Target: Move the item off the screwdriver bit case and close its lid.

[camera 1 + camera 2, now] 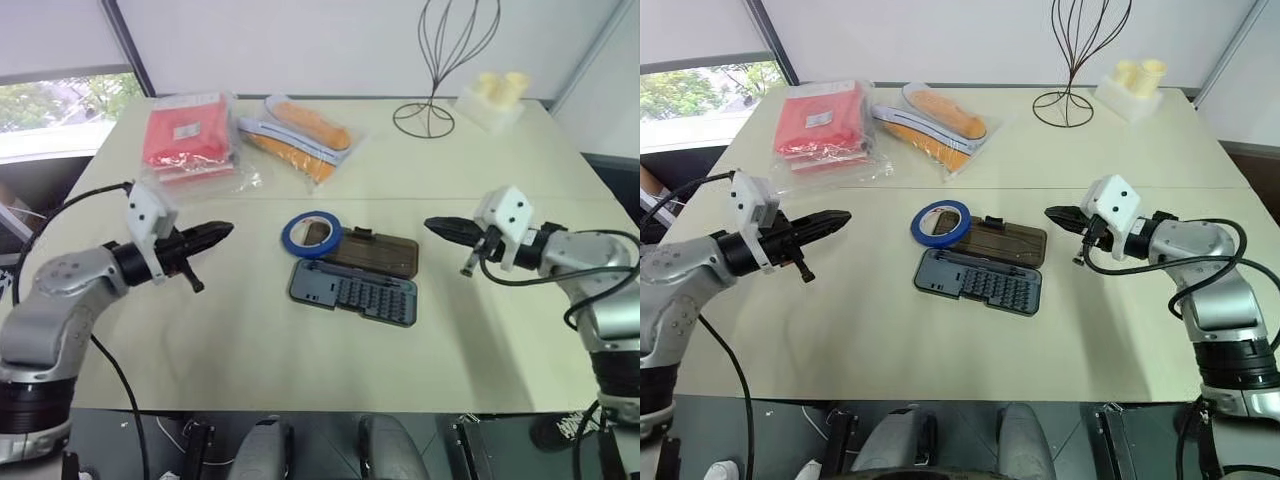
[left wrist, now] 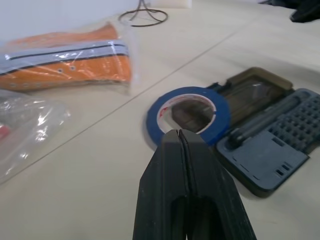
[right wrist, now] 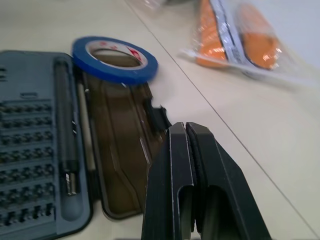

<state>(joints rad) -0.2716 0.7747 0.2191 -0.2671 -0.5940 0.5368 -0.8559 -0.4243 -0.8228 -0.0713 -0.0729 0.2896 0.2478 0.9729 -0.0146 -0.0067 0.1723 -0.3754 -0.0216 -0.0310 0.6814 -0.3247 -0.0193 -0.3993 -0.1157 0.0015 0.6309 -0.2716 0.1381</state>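
Seen from the head: on the table (image 1: 250, 340), open case (image 1: 355, 293) near the middle, smoky lid (image 1: 375, 252) folded flat on the far side, blue tape (image 1: 311, 234) lying on the lid's left end and overhanging onto the table. Left gripper (image 1: 222, 231) hovering left of the tape, fingers pressed together, holding nothing, well apart from the tape. Right gripper (image 1: 436, 225) hovering right of the lid, likewise closed and empty, touching nothing. Farther back, a red packet (image 1: 185, 135), an orange packet (image 1: 300, 135), a wire stand (image 1: 440, 60) and a pale block (image 1: 492, 98). From the left wrist: closed fingers (image 2: 187, 190) pointing toward the tape (image 2: 188, 114), lid and case just beyond it, orange packet off to one side. From the right wrist: shut fingers (image 3: 187, 175) above the lid's (image 3: 117, 155) latch edge without contact, tape (image 3: 114, 58) resting at the lid's far end, bit rows in the case (image 3: 30, 145) alongside.
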